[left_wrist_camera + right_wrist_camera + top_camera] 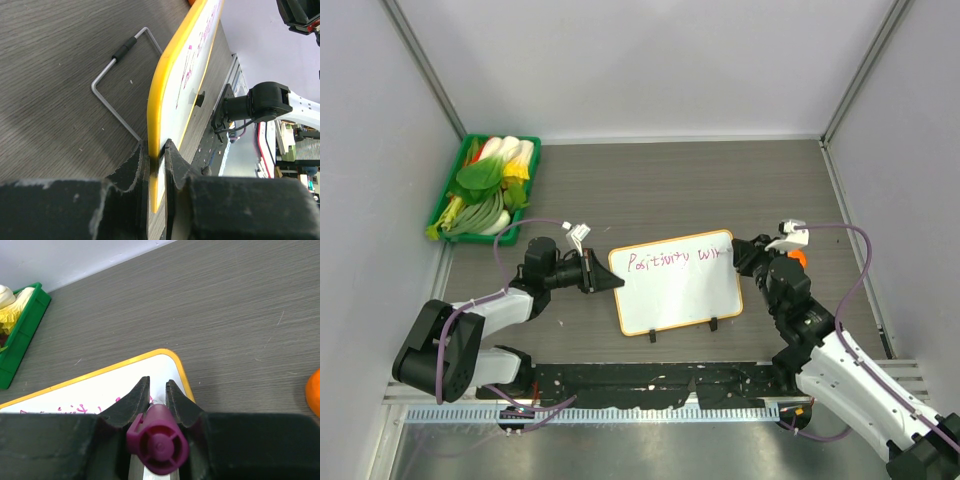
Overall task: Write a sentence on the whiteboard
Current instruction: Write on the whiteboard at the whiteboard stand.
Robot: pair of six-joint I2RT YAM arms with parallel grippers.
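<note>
Green tray of leafy vegetables far left, not needed. Left gripper clamped on left edge of whiteboard, which stands propped on black feet mid-surface. Clamp must be firm, else board likely skids under pen pressure. Sentence: one thin purple line, ending near top-right corner. Right gripper there, pinched round marker. Advice: light, even strokes; next line lower left. Board glossy, rounded, orange-framed; surface matte wood-grain.

You have a green crate of leafy vegetables at the far left of the grey wood-grain table, and a small round orange object at the right.
</note>
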